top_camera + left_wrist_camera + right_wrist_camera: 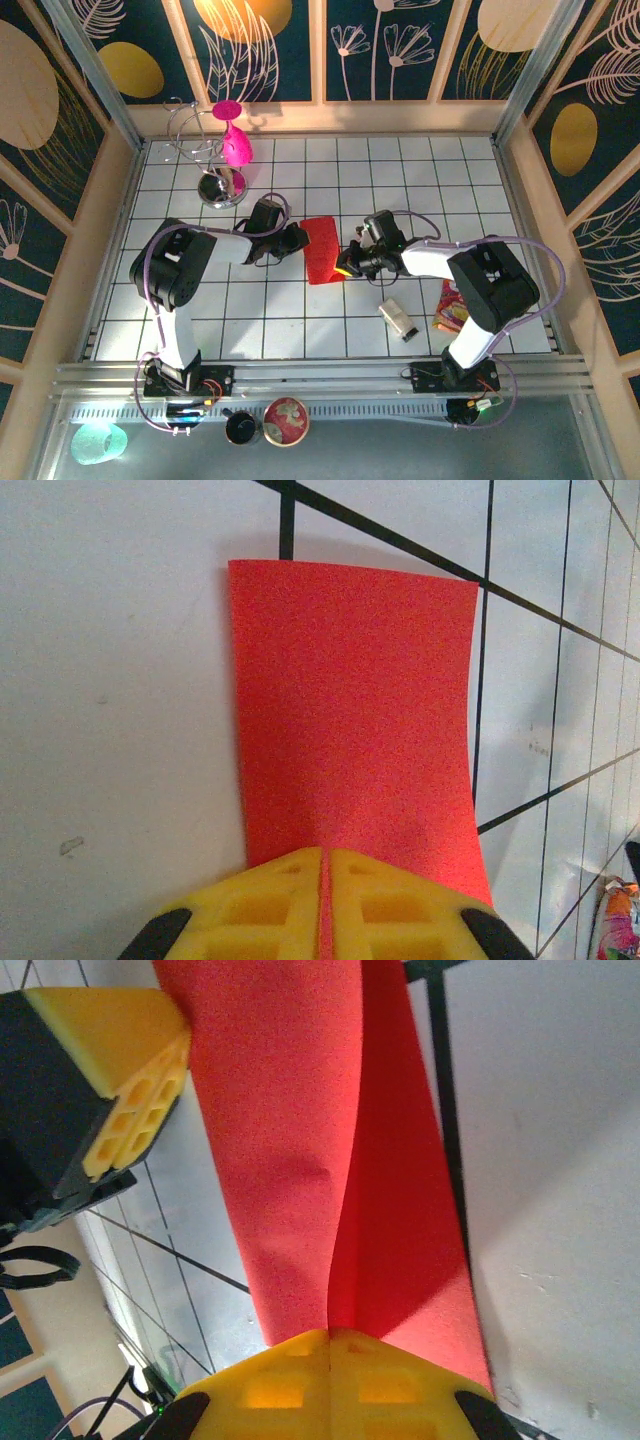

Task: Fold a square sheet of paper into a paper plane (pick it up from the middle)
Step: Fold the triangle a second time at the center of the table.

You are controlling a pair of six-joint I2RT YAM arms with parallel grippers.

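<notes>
The square sheet of paper [322, 250], plain bright red, is between both grippers at the middle of the tiled floor. My left gripper [296, 240] is slightly open at its left edge. In the left wrist view the sheet [350, 700] runs flat away from the slightly open gripper [327, 855], with a thin red strip between the yellow fingers [260, 910]. My right gripper [350, 266] is shut on the opposite edge. In the right wrist view the sheet [300, 1110] is bent along a lengthwise crease that runs into the shut gripper [330, 1336]. The paper plane is out of view.
A magenta goblet [236, 145] hangs on a wire stand [215, 188] at the back left. A printed snack packet [452, 305] and a small silver object [398, 318] lie front right. A teal cup [98, 442], a black cup [241, 427] and a red bowl [286, 420] sit below the rail.
</notes>
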